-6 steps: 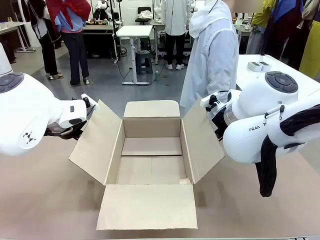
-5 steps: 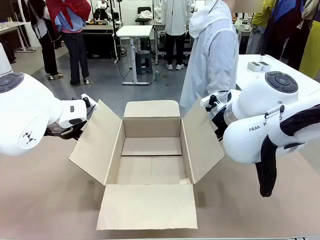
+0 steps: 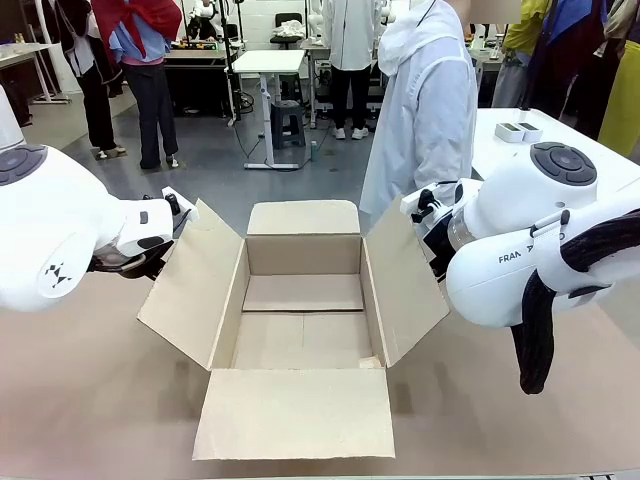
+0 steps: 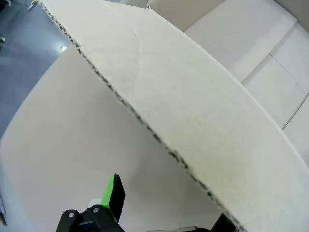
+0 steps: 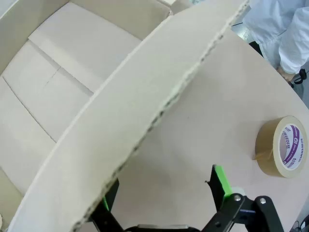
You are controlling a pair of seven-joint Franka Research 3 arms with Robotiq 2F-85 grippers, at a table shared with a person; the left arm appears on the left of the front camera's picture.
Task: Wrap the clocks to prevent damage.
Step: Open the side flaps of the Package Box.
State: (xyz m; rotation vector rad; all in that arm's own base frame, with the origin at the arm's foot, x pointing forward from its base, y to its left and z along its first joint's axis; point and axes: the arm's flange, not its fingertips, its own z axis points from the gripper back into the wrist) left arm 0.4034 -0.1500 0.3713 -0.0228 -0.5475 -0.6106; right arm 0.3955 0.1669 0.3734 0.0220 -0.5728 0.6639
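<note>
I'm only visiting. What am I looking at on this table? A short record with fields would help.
Box: cardboard box, open, empty inside
Left pincer: open, at the edge of the left flap
Right pincer: open, at the edge of the right flap
Tape: brown tape roll on the table, outside the right flap
Person: in a white coat, at the table's far side

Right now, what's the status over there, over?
Left gripper open, at the outer side of the left flap. Right gripper open, at the outer side of the right flap. Cardboard box open, floor bare. Tape roll on table.
</note>
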